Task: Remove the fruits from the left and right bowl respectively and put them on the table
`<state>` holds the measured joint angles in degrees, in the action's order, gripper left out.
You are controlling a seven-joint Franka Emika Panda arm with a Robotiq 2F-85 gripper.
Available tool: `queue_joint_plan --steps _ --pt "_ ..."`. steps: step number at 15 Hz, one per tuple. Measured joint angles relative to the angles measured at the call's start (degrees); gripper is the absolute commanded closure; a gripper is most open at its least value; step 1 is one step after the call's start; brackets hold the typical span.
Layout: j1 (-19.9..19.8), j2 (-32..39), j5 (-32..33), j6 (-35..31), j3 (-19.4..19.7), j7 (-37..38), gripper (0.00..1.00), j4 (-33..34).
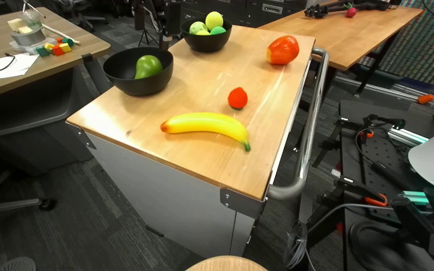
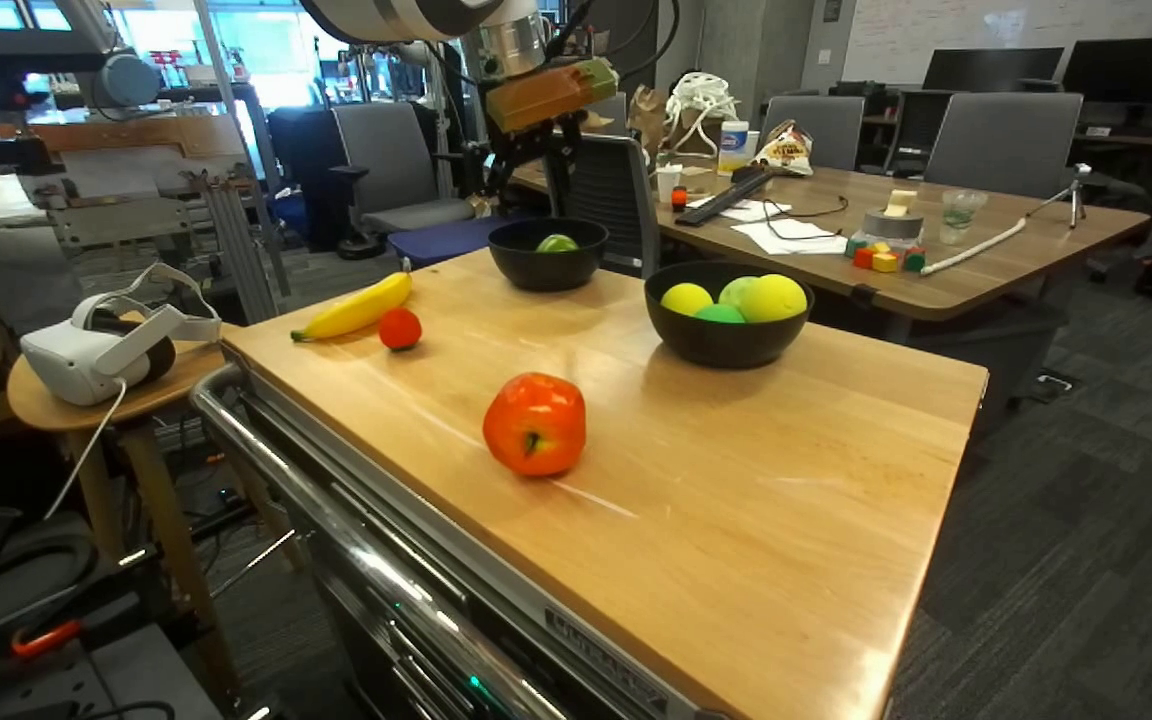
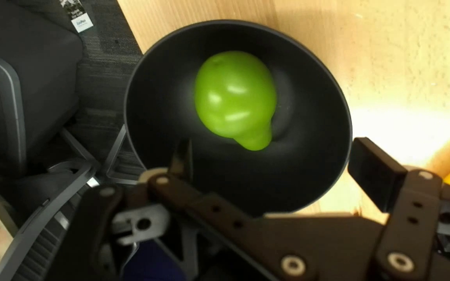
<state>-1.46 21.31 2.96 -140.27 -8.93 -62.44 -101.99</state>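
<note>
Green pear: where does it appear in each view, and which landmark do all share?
In an exterior view: green pear left of centre, upper half.
In an exterior view: green pear near mid-width, upper half, lower part hidden.
In the wrist view: green pear near mid-width, mostly upper half.
Shared landmark: the black bowl around it.

Yellow, green-stemmed banana (image 1: 206, 122); red fruit (image 1: 237, 98); green pear (image 1: 149, 67); black left bowl (image 1: 139, 87) and right bowl (image 1: 206, 43); yellow and green round fruits (image 1: 214, 20), one speckled.
</note>
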Motion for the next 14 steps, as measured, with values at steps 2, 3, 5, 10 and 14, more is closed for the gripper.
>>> queue_joint_plan --steps 2,3,5,10,14 --pt "0.0 2.0 0.0 0.0 0.0 -0.2 0.0 1.6" --pt "0.0 3.0 0.0 0.0 0.0 -0.2 0.0 2.5" --pt "0.0 5.1 -0.1 0.2 0.0 -0.2 0.0 4.5" --pt "0.0 9.4 -0.1 2.8 -0.1 -0.3 0.0 8.4" --pt "0.0 11.1 -0.1 6.1 -0.4 -0.7 0.27 9.0"
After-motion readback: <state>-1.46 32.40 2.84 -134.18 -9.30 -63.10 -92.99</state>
